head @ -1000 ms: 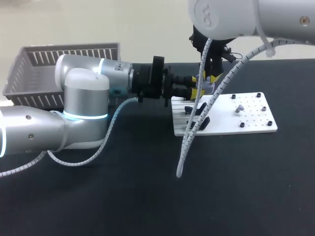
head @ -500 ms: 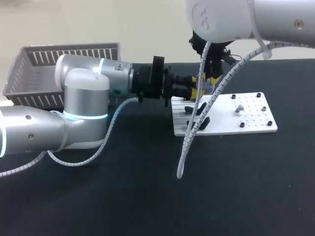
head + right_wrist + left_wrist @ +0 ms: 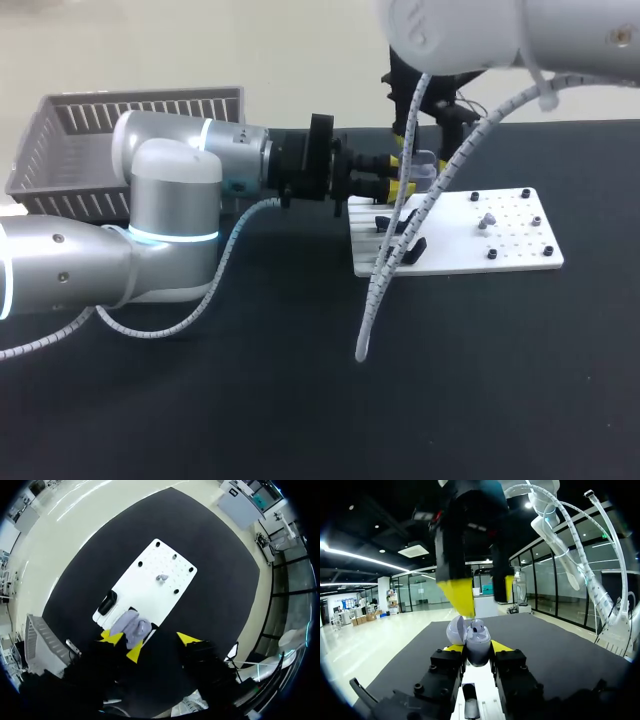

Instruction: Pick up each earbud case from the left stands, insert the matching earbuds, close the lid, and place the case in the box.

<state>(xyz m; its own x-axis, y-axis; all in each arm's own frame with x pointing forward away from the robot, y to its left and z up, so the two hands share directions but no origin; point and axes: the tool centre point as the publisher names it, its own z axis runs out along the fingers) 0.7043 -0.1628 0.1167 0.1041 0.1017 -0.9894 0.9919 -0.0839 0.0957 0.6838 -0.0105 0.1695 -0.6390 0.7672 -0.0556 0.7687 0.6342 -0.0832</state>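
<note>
My left gripper (image 3: 477, 649) is shut on a grey earbud case (image 3: 478, 640) whose lid (image 3: 455, 630) stands open, with an earbud showing inside. In the head view the left gripper (image 3: 403, 176) holds the case (image 3: 424, 163) in the air over the back left corner of the white board (image 3: 510, 250). My right gripper (image 3: 484, 596) hangs just above the case, open, with nothing between its fingers. Seen from the right wrist, the case (image 3: 131, 625) lies below the right gripper (image 3: 161, 645). One small grey earbud (image 3: 488, 217) rests on the board.
Black stands (image 3: 408, 246) sit on the board's left part, and black pegs dot its right part. A grey slatted basket (image 3: 70, 150) stands at the back left. Dark tabletop lies in front of the board.
My right gripper has opened and risen a little above the case. The left arm and the case have stayed where they were.
</note>
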